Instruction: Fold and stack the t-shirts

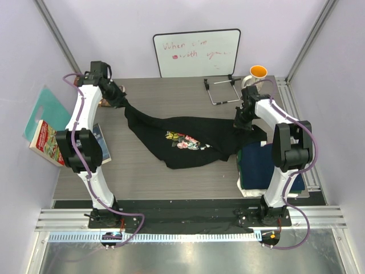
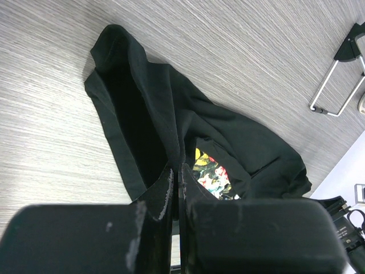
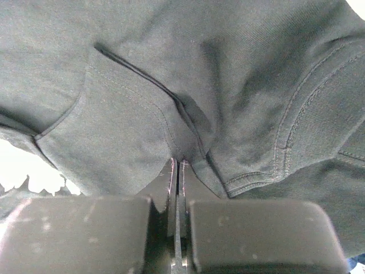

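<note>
Black t-shirt (image 1: 171,134): slung across the table (image 1: 142,177) from 10 o'clock to 3 o'clock, its middle sagging onto the wood, floral print (image 1: 185,141) facing up near the centre.
Left gripper (image 1: 117,98): clenched on a hem edge of the black t-shirt at 10 o'clock; in the wrist view the jaws pinch a fold of cloth.
Right gripper (image 1: 242,121): closed on the opposite end at 3 o'clock; its wrist view shows stitched seams bunched at the jaws.
Navy shirt (image 1: 263,165): folded, lying at 4 o'clock under the right arm, likely the stack to build on.
Handling: light, limp, non-slippery cloth; it drapes and creases, and will not hold a shape.
Where to grip: at hems, shoulder seams or corners, where doubled fabric gives firmer purchase; a mid-panel pinch would probably only gather slack.
</note>
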